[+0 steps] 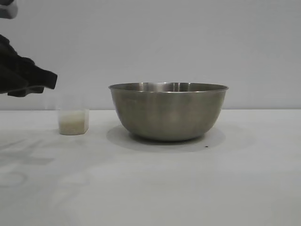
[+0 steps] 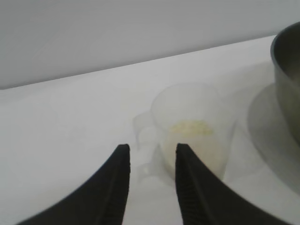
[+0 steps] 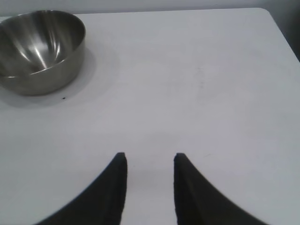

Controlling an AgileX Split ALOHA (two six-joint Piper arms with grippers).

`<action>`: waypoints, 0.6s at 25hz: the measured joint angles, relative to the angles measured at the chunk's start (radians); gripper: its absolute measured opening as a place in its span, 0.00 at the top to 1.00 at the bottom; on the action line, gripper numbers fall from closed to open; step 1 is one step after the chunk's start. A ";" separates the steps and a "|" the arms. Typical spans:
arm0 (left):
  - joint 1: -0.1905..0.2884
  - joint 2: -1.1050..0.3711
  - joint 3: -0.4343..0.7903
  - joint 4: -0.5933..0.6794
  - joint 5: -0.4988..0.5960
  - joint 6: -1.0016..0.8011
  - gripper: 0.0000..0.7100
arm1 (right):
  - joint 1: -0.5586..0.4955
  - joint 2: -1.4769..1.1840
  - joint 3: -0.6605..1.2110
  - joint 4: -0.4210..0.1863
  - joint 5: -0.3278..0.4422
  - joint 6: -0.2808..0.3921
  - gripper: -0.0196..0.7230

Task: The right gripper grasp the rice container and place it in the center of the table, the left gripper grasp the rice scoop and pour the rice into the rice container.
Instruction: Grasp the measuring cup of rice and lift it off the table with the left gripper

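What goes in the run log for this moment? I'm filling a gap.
phase: approach | left gripper: open, above rice scoop | right gripper: open, away from rice container | rice: in scoop

- rice container (image 1: 168, 113): brushed grey steel
- rice scoop (image 1: 74, 121): translucent whitish plastic
- rice (image 2: 191, 128): off-white, faintly yellowish
- table (image 1: 155, 188): plain white
- left gripper (image 2: 149, 152): black

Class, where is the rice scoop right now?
In the exterior view, the rice scoop stands on the table left of the rice container, apart from it.
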 joint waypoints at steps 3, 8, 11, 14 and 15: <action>0.000 0.004 -0.010 -0.024 0.000 0.002 0.68 | 0.000 0.000 0.000 0.000 0.000 0.000 0.63; 0.000 0.042 -0.044 -0.037 0.000 0.025 0.68 | 0.000 0.000 0.000 0.000 0.000 0.000 0.63; 0.000 0.059 -0.065 -0.042 0.000 0.026 0.68 | 0.000 0.000 0.000 0.000 0.000 0.000 0.63; 0.000 0.068 -0.084 -0.053 0.000 0.030 0.68 | 0.000 0.000 0.000 0.000 0.000 0.000 0.63; 0.000 0.070 -0.089 -0.058 0.000 0.038 0.68 | 0.000 0.000 0.000 0.000 0.000 0.000 0.63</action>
